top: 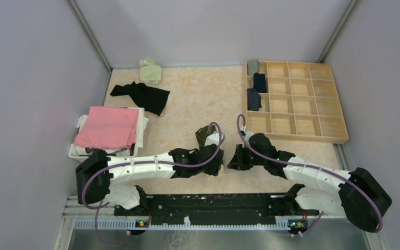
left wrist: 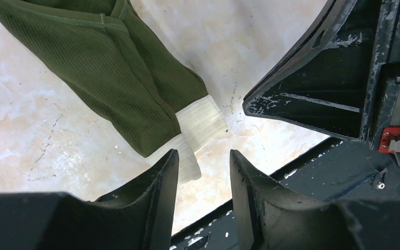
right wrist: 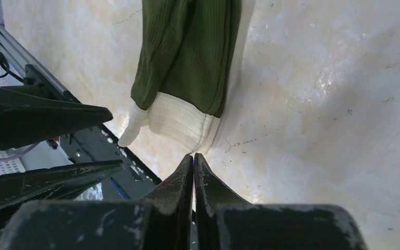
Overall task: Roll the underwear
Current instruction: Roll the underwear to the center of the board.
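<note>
Rolls point(top: 254, 99), three, sit in wooden tray's point(top: 338, 139) left column. Olive underwear point(left wrist: 109, 73) lies on the table as a folded strip, unrolled, just beyond both grippers. Left gripper point(left wrist: 203, 156) parted, empty; right gripper point(right wrist: 194, 156) pinched shut, empty. Dark garment point(top: 143, 95) and pale green garment point(top: 150, 71) wait far-left.

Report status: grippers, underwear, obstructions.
Left gripper open, empty. Right gripper shut, empty. Olive green ribbed underwear with cream waistband lies folded long, not yet rolled. Only the grippers crowd its waistband end.

Pale lilac walls point(top: 31, 62) enclose the beige marbled table point(top: 203, 99) on three sides; a metal rail point(top: 208, 223) lines its near edge.
</note>
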`<state>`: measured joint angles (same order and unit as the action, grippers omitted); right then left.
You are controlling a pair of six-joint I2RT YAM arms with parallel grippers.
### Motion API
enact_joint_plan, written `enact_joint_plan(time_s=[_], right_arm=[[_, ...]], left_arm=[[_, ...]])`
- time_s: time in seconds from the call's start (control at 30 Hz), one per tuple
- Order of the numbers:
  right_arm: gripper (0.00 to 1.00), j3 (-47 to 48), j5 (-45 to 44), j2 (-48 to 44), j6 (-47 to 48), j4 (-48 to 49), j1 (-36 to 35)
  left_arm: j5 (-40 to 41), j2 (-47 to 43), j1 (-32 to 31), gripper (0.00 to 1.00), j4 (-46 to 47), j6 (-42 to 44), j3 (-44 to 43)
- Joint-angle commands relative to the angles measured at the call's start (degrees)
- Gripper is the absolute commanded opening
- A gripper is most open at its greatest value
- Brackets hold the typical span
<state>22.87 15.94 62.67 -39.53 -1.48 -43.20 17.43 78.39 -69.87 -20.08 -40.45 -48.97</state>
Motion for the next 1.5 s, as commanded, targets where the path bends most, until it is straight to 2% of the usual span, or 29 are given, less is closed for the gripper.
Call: enact_joint_plan(time_s=[0.0, 0.5, 0.73, 0.93, 1.47], right_arm=[[0.02, 0.37, -0.14, -1.86, -1.08, 2.57, 0.26], [0.02, 1.00, -0.04, -1.86, -1.23, 2.69, 0.26], [0.02, 0.45, 0.49, -2.20, -2.14, 3.89, 0.27], [0.02, 0.13, 3.61, -0.93, -4.01, 8.70, 0.27], [0.01, 3.54, 8.16, 10.52, -7.24, 20.81, 0.16]], left_arm=[[4.18, 1.84, -1.68, 0.47, -5.16, -1.53, -4.03], [5.92, 6.24, -2.38, 0.41, -6.49, -2.53, -4.99], [6.37, 7.06, -2.34, 0.19, -6.39, -2.52, -5.38], [8.80, 6.19, -2.38, 0.00, -7.78, -3.27, -5.21], [12.59, 0.05, -2.38, 0.00, -9.36, -5.15, -5.30]])
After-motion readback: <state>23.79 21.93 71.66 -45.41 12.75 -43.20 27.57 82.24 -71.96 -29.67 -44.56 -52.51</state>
